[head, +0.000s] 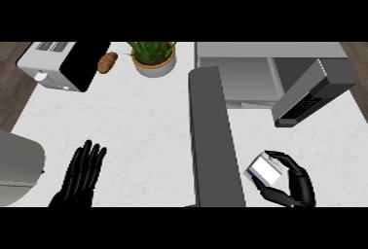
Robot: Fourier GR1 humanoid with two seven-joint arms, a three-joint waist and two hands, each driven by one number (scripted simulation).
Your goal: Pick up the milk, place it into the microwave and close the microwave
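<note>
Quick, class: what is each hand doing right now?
Left hand: open, fingers straight, holding nothing.
Right hand: curled round the milk.

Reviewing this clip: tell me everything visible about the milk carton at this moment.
The small white and grey milk carton is a boxy pack with a pale face and darker edges, tilted. It sits low at the right of the view, over the white marble-look counter, just right of the open grey microwave door. The black right hand curls its fingers and thumb round it. It is not yet inside the grey microwave.
</note>
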